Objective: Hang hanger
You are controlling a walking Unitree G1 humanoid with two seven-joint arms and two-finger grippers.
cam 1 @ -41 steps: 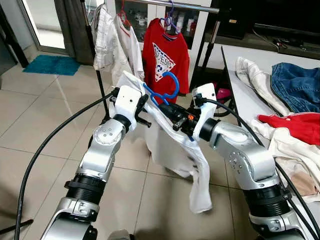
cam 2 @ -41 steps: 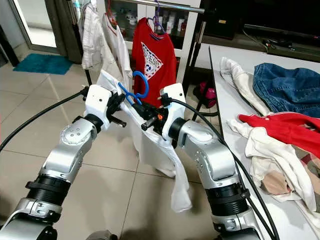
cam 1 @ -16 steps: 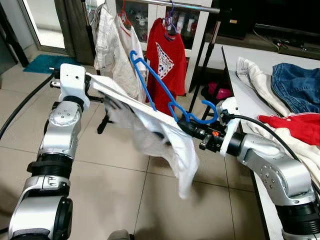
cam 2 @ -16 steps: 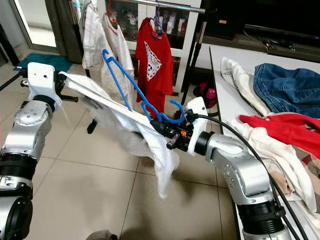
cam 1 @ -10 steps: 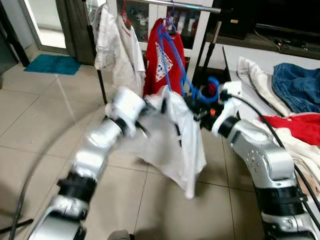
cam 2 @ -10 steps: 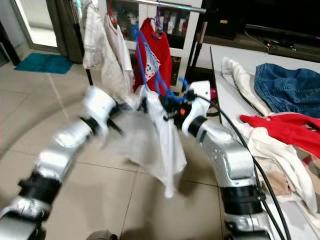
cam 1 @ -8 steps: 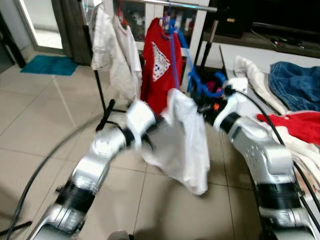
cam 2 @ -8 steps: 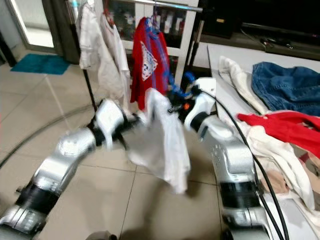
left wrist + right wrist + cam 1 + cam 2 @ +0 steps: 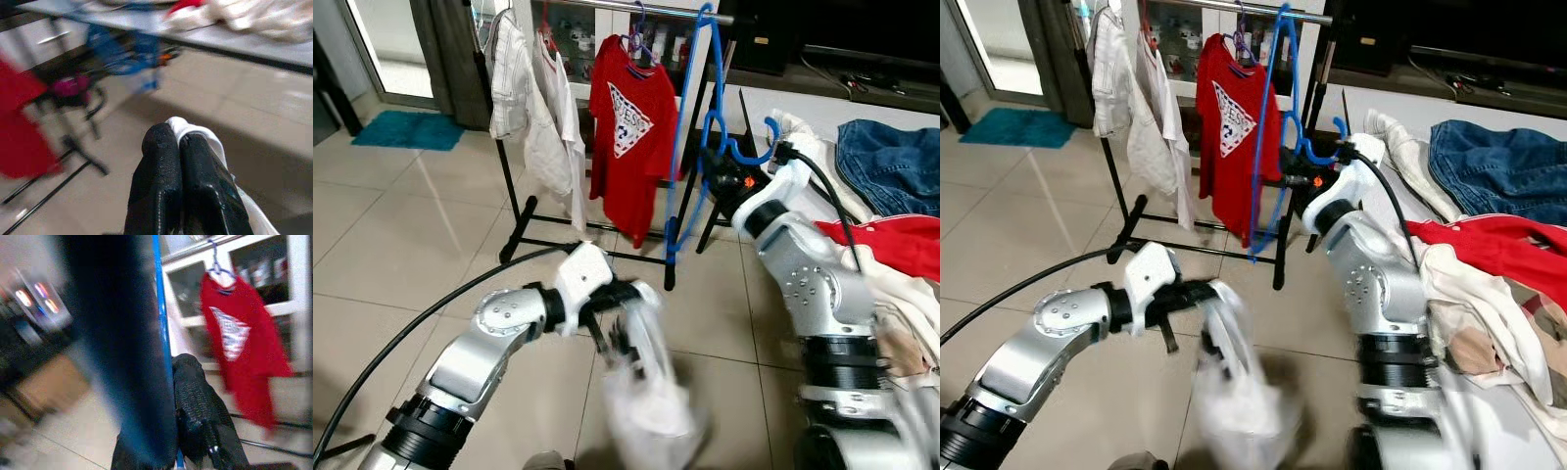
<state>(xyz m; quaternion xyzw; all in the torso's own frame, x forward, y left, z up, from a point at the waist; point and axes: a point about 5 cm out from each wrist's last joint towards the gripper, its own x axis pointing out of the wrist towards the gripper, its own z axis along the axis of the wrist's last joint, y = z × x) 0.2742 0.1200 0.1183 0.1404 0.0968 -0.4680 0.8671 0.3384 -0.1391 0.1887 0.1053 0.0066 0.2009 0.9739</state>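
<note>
So the white shirt (image 9: 651, 392) slid off since a moment ago; it's down low over the floor now, blurry, left gripper (image 9: 178, 147) jaws clenched on its edge. The blue hanger (image 9: 690, 147) is bare: thin plastic, held upright beside the clothes rack (image 9: 607, 8), right gripper (image 9: 193, 396) jaws clamped on it, near the red T-shirt (image 9: 628, 117).

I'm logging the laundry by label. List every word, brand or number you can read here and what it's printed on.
"GUESS": white triangle logo on the red T-shirt hanging on the clothes rack; smaller print inside the triangle is too small to read.
Bottles in the glass cabinet behind the rack: labels too small to read.
Nothing readable on the blue hanger or the white garment.
</note>
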